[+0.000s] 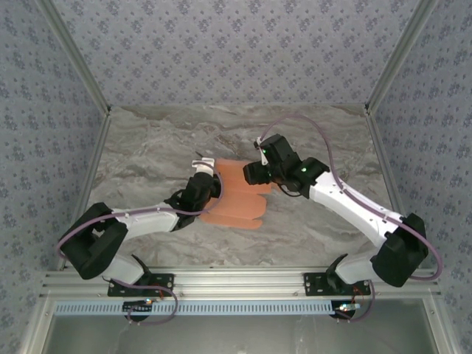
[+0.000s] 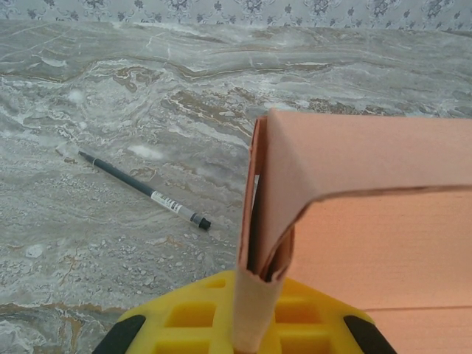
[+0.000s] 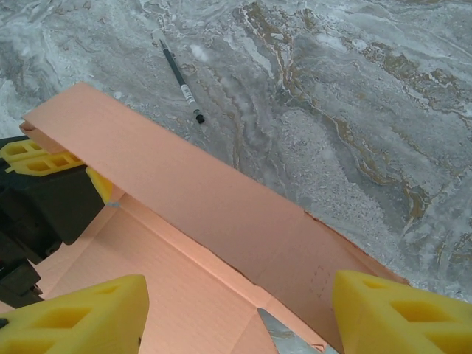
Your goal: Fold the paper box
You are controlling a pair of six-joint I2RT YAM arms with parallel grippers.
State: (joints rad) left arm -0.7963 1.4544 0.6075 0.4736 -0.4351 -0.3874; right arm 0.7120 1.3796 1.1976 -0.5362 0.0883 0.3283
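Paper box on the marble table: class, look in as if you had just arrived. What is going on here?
Two robot arms are partway through folding the paper box. The left hand is shut on a folded-up flap at one end and pinches it upright. The right hand hangs open over the sheet near the raised long panel. The rest of the sheet lies flat on the table. A pen lies apart, beyond it.

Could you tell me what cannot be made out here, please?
- Left wrist: the salmon-orange cardboard paper box hides the left yellow fingers at their tips.
- Right wrist: bottom edge cuts off the right yellow fingers.
- Right wrist: print on the slim black pen too small.
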